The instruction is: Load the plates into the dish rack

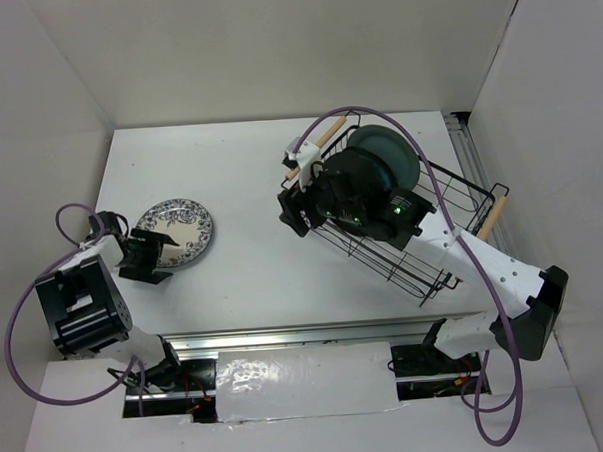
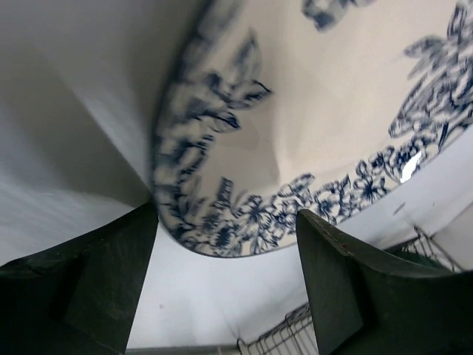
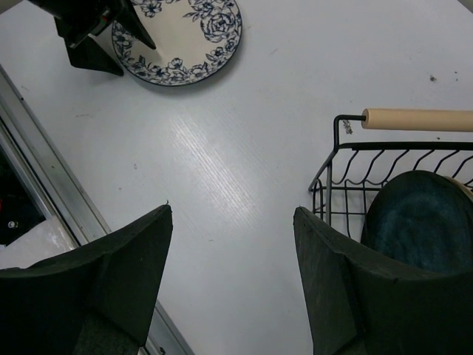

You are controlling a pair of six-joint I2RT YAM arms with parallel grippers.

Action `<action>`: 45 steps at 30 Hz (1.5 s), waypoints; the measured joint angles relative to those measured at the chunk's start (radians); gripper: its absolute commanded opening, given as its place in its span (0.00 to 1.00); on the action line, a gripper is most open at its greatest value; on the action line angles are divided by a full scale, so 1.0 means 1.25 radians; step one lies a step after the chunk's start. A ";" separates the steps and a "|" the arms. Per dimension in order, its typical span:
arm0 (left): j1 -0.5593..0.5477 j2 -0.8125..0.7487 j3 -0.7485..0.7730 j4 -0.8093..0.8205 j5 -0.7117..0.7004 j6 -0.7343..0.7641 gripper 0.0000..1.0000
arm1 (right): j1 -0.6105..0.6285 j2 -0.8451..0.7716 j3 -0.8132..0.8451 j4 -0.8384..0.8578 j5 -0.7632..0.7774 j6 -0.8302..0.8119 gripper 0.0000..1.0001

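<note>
On the white table (image 1: 239, 179), the left gripper (image 1: 148, 255), jaws open, frames the floral plate (image 1: 184, 227) at its rim. It should close squarely and lift gently. The right gripper (image 3: 233, 214) hovers with jaws apart beside the dish rack (image 1: 383, 265).

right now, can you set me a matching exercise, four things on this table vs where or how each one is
Things:
1 floral plate
2 grey-teal plate
3 right gripper
4 rod handle

Place, colour or state:
a light wood
b flat on the table
c open, holding nothing
d inside the dish rack

Pairs: 1-b, 2-d, 3-c, 4-a
</note>
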 measured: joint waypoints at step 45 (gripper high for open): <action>0.041 -0.172 0.133 -0.133 0.032 0.253 0.00 | 0.054 0.079 0.113 -0.051 0.107 0.021 1.00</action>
